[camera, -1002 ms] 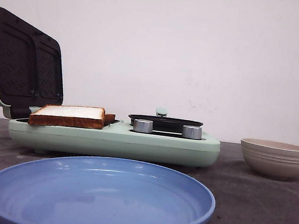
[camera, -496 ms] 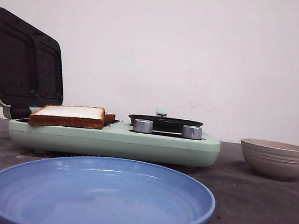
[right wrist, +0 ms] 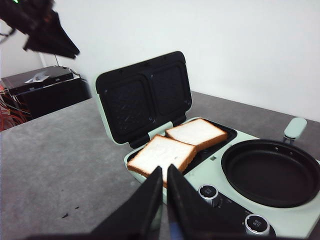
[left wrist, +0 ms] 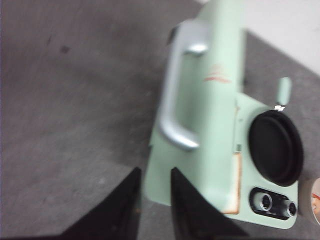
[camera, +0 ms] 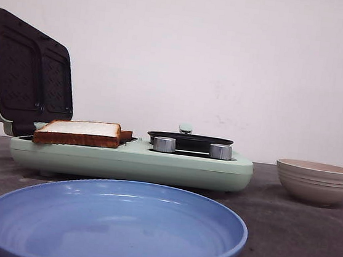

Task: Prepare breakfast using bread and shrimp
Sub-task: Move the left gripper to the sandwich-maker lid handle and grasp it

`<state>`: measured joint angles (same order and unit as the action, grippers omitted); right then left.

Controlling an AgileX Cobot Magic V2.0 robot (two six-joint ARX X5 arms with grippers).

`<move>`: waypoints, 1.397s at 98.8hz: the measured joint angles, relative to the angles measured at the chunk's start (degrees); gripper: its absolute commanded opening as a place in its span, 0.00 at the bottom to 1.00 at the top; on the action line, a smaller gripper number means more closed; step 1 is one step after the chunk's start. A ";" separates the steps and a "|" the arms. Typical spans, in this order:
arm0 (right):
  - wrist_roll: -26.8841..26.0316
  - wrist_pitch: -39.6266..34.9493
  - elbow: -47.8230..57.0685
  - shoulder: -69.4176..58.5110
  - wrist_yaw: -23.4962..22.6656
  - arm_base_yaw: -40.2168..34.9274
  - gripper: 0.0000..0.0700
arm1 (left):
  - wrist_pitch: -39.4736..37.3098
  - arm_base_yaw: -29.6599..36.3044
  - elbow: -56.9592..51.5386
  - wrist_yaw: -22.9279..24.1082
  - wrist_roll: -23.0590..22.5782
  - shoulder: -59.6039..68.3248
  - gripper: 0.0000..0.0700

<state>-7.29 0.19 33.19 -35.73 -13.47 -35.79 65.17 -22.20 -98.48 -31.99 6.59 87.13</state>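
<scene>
Two bread slices lie side by side on the open mint-green sandwich maker (camera: 130,161). The near slice (camera: 78,131) (right wrist: 161,152) hides most of the far one (camera: 125,135) (right wrist: 196,132). My right gripper (right wrist: 164,170) is shut and empty, in the air well away from the slices. My left gripper (left wrist: 154,172) is open and empty, high above the raised lid's (left wrist: 210,100) corner. No shrimp shows clearly. The bowl's inside is hidden in the front view. Neither gripper shows in the front view.
The lid (camera: 29,75) stands up at the left, with a silver handle (left wrist: 175,100) on its back. A black pan (right wrist: 270,172) and two knobs (camera: 164,144) are on the maker's right half. A beige ribbed bowl (camera: 315,181) stands at the right. A blue plate (camera: 114,224) is in front.
</scene>
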 measured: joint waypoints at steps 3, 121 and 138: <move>0.00 -0.13 0.00 0.07 0.02 0.00 0.01 | -0.39 0.00 0.00 -1.51 -0.24 0.63 0.39; -0.72 -2.54 0.00 0.39 4.72 0.11 0.01 | -14.23 0.31 -0.02 -21.31 0.39 18.60 0.39; -1.29 -2.54 0.00 0.39 5.97 0.11 0.01 | -15.10 1.01 -0.02 -22.32 0.46 19.65 0.39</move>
<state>-8.58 -2.35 33.19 -35.33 -7.51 -35.68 50.06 -21.19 -98.50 -54.30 7.05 106.78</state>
